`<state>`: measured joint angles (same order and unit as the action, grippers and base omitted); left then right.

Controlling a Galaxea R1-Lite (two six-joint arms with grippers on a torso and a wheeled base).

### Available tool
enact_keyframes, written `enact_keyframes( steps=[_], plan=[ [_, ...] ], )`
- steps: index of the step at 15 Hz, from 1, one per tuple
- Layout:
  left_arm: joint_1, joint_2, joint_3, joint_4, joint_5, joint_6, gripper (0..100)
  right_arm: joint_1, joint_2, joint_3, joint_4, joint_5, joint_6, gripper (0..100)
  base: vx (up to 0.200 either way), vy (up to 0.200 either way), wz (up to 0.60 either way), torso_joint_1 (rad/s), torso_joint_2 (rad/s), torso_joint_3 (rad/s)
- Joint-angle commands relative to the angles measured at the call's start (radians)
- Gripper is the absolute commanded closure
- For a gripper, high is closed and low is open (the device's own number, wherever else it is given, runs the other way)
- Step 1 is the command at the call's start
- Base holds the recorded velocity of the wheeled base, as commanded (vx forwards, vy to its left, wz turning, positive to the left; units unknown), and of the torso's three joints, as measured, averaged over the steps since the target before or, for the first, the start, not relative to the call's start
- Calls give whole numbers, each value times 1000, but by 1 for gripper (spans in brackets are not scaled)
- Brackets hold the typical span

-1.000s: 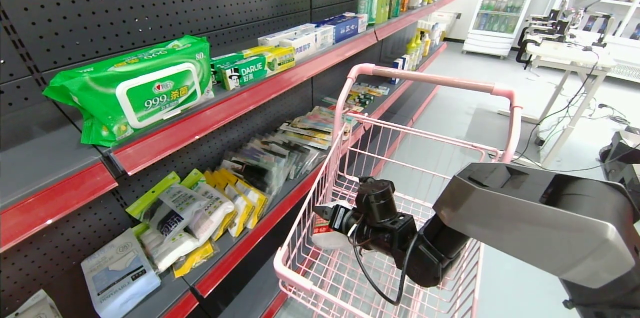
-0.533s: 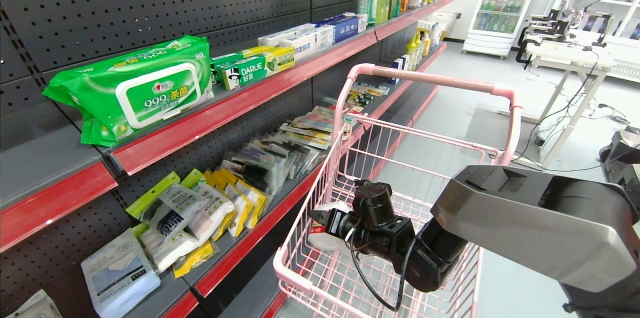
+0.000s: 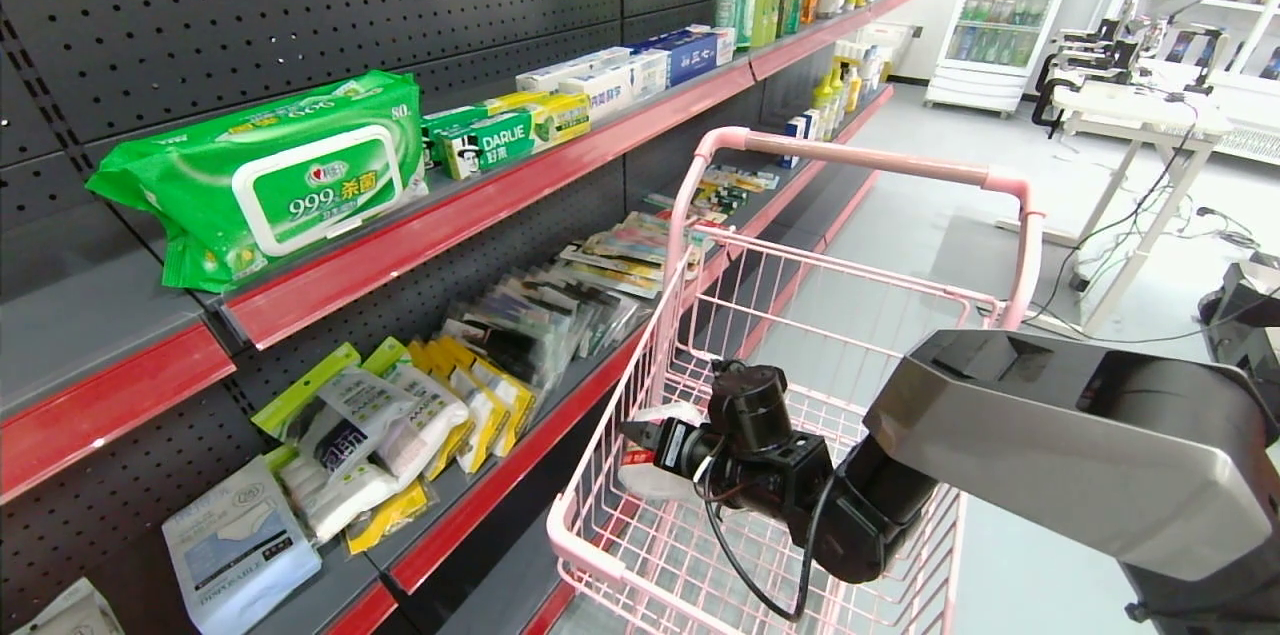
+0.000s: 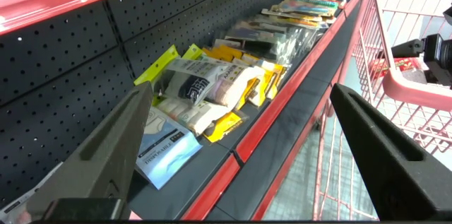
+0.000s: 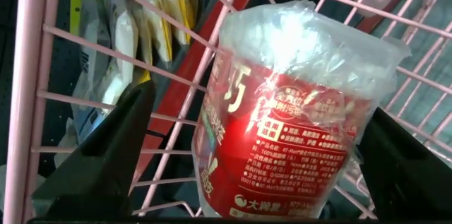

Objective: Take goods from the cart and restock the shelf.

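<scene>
Edged slightly shelfward (barely) within the pink cart (image 3: 860, 160), right gripper (image 3: 645, 450) open around the red plastic-wrapped cup (image 5: 282, 132); left gripper (image 4: 241, 91) spread wide, empty, beside the lower shelf (image 3: 520, 452).

The right arm (image 3: 1060, 445) wears a broad, angular silver-grey shell. Toward the right claw (image 3: 645, 455) it narrows to a rounded black joint and a boxy black wrist. A black cylinder (image 3: 750, 395) stands just behind the claw, and a black cable (image 3: 750, 575) loops below it. The left claw (image 4: 241, 88) has dark, matte, wedge-shaped fingers (image 4: 106, 160).
</scene>
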<state>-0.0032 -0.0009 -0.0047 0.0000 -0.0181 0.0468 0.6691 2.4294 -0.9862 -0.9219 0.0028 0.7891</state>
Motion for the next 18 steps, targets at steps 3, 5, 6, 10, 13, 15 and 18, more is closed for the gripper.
enact_keyframes(
  steps=[3, 5, 6, 10, 13, 15, 18],
  plan=[
    [0, 1, 0, 0, 0, 1, 0, 1, 0, -2, 0, -1, 1, 100, 0, 0, 0, 0, 0, 0],
    [0, 1, 0, 0, 0, 1, 0, 3, 0, -3, 0, -1, 1, 100, 0, 0, 0, 0, 0, 0],
    [0, 1, 0, 0, 0, 1, 0, 3, 2, -3, 0, -1, -1, 100, 0, 0, 0, 0, 0, 0],
    [0, 1, 0, 0, 0, 1, 0, 3, 4, -6, 0, -7, -2, 100, 0, 0, 0, 0, 0, 0],
    [0, 1, 0, 0, 0, 1, 0, 0, -12, -6, 0, -56, -1, 100, 0, 0, 0, 0, 0, 0],
    [0, 1, 0, 0, 0, -1, 0, -5, -62, 26, 2, -99, -10, 100, 0, 0, 0, 0, 0, 0],
    [0, 1, 0, 0, 0, -2, 0, -20, -168, 124, 2, -106, -67, 100, 0, 0, 0, 0, 0, 0]
  ],
)
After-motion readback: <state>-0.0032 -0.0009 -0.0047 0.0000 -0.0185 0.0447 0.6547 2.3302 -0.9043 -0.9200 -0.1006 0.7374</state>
